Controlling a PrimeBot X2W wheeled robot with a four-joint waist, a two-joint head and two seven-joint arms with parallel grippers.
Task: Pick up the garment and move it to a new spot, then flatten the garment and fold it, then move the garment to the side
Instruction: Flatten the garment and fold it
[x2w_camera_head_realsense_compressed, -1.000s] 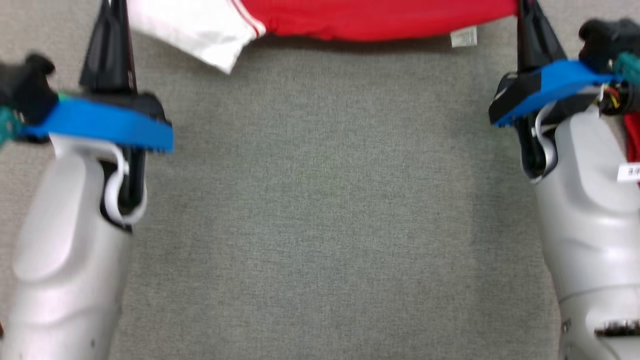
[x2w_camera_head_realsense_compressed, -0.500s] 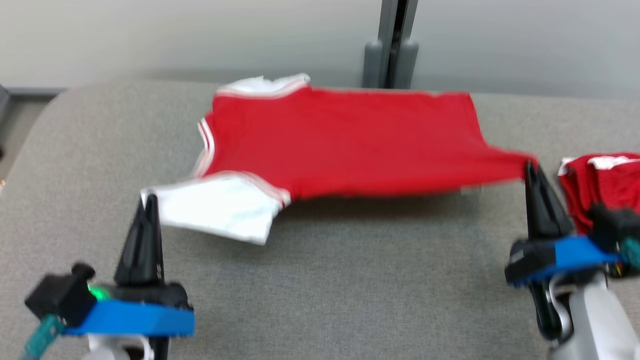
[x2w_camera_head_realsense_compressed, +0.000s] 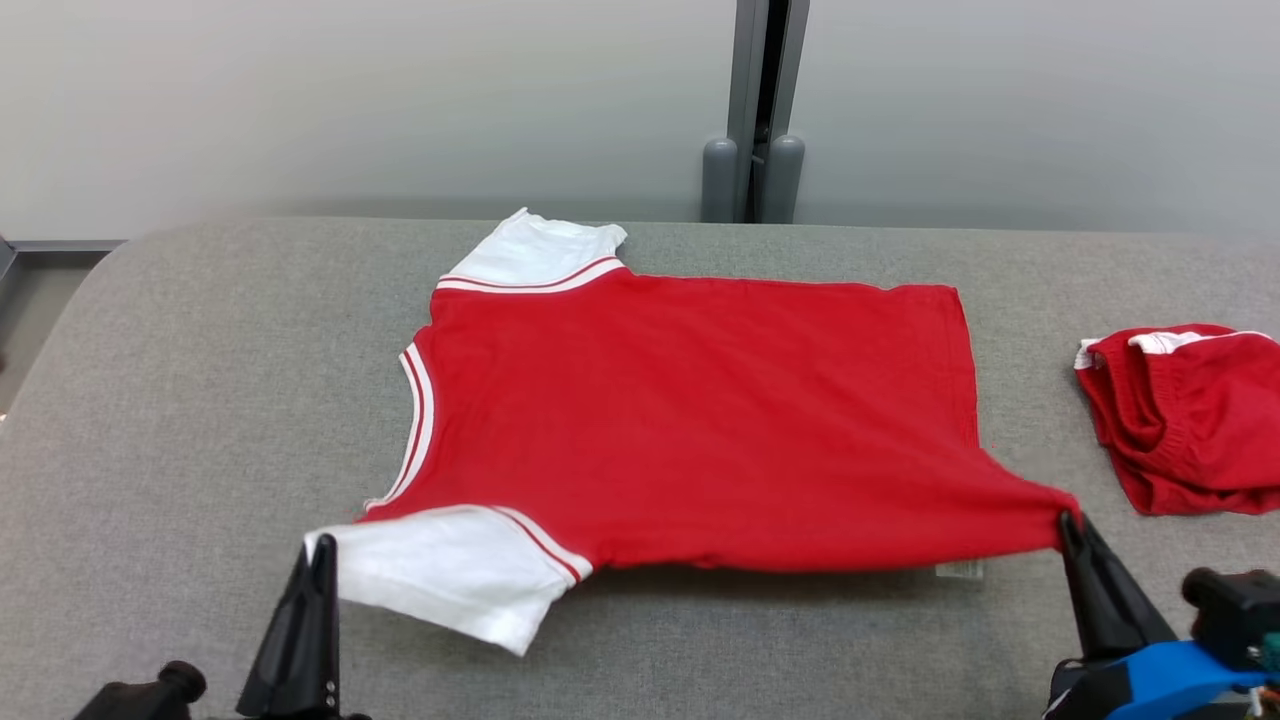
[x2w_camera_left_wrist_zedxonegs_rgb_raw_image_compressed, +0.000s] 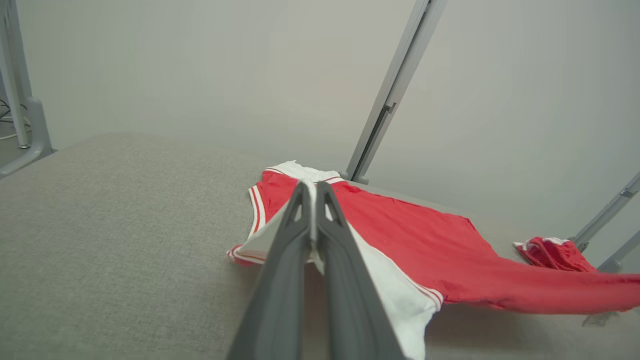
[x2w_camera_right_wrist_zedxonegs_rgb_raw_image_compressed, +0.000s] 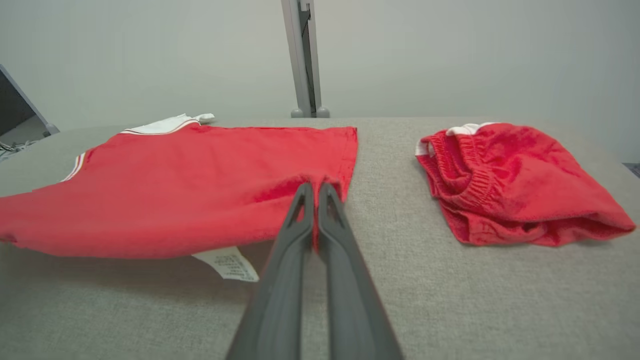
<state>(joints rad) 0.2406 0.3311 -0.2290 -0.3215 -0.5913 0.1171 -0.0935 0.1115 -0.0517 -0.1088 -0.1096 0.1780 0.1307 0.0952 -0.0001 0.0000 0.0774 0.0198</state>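
Two claws clamped on the garment (x2w_camera_head_realsense_compressed: 690, 420) | left gripper (x2w_camera_head_realsense_compressed: 320, 548) on its white sleeve (x2w_camera_head_realsense_compressed: 440, 575), right gripper (x2w_camera_head_realsense_compressed: 1068, 522) on the hem corner (x2w_camera_head_realsense_compressed: 1035, 505) | spread on the table (x2w_camera_head_realsense_compressed: 200, 400) | limp, light: you grip corners, hold it taut

even, soft overhead light is cast; a faint shadow is thrown beneath the lifted shirt (x2w_camera_head_realsense_compressed: 700, 420) edge; near fingers (x2w_camera_left_wrist_zedxonegs_rgb_raw_image_compressed: 300, 280) are blurred.

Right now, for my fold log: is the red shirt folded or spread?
Spread: the red, white-sleeved shirt lies open, both sleeves showing; left hand and right hand pinch it.
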